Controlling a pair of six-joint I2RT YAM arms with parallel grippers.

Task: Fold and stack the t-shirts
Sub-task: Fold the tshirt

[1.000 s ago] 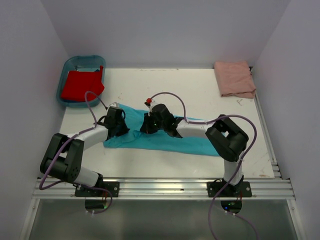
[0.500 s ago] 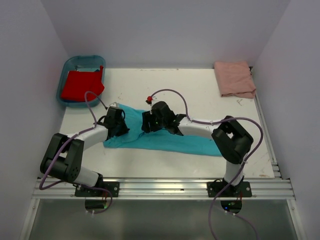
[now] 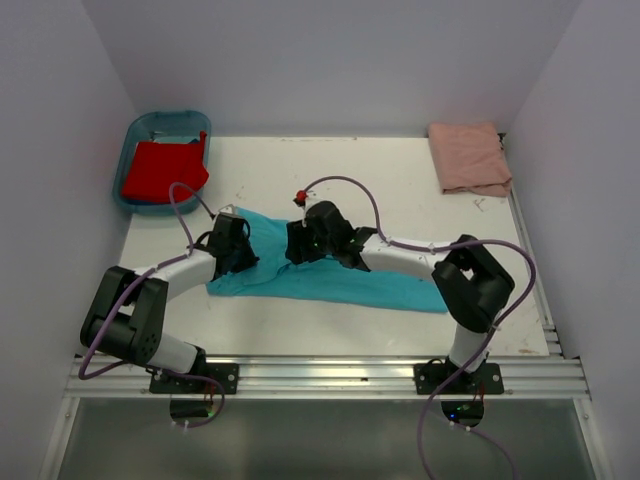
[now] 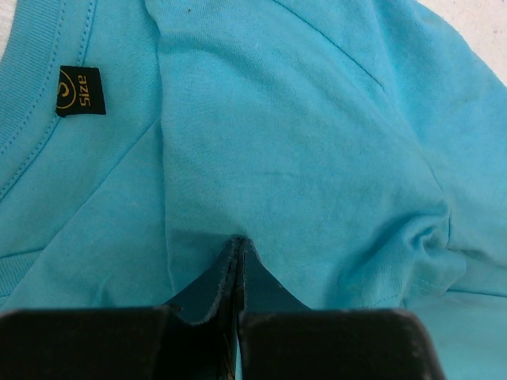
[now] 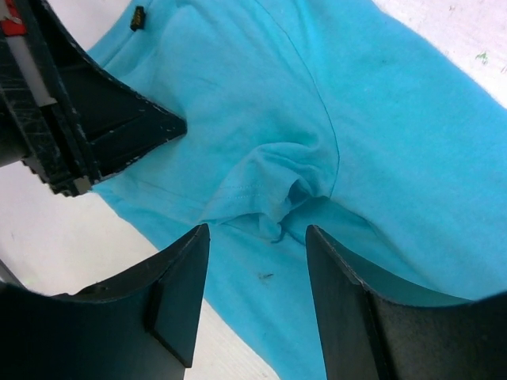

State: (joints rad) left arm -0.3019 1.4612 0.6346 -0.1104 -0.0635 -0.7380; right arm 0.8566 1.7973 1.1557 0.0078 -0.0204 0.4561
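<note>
The right elbow (image 3: 470, 283) swung outward; left hand (image 4: 238, 247) pinches the one turquoise t-shirt (image 4: 301, 134), right hand (image 5: 257, 237) spread.

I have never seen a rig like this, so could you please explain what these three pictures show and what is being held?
Two robot arms, the left arm and the right arm, are bolted at the near edge of a white table. The wide picture comes from a fixed camera above and behind them; each close-up comes from a camera on one wrist. A turquoise t-shirt lies in the middle, a folded pink t-shirt at the far right corner, and a red t-shirt in a blue tub at far left. The left gripper is pinched shut on a fold of turquoise cloth near its dark neck label. The right gripper is open over a bunched fold, holding nothing.
</note>
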